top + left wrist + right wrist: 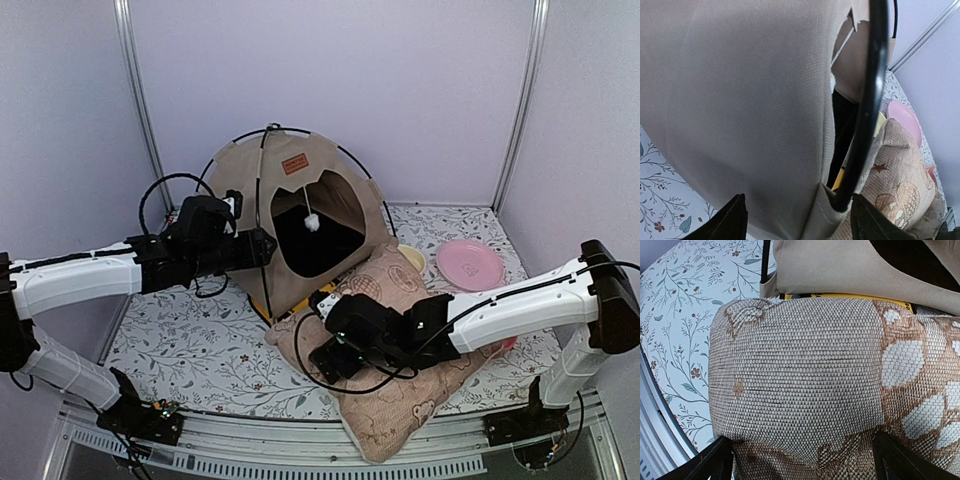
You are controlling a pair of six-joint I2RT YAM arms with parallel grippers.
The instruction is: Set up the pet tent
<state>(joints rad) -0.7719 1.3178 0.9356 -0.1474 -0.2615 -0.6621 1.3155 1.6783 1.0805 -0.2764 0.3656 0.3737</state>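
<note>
The tan pet tent (300,200) stands upright at the back middle of the table, its dark doorway facing front and a white pompom (311,222) hanging in it. Black poles (262,230) arch over it. My left gripper (262,248) is at the tent's front left corner. In the left wrist view the tent wall (740,100) and the pole's lower end (867,100) lie between the spread fingers of that gripper (802,222), which is open. My right gripper (320,335) is open astride a corner of the patterned cushion (800,380).
The cushion (400,400) lies in front of the tent, reaching the table's near edge. A yellow tray (850,296) shows under the tent's front edge. A pink plate (469,263) sits at the right back. Frame posts and walls stand behind.
</note>
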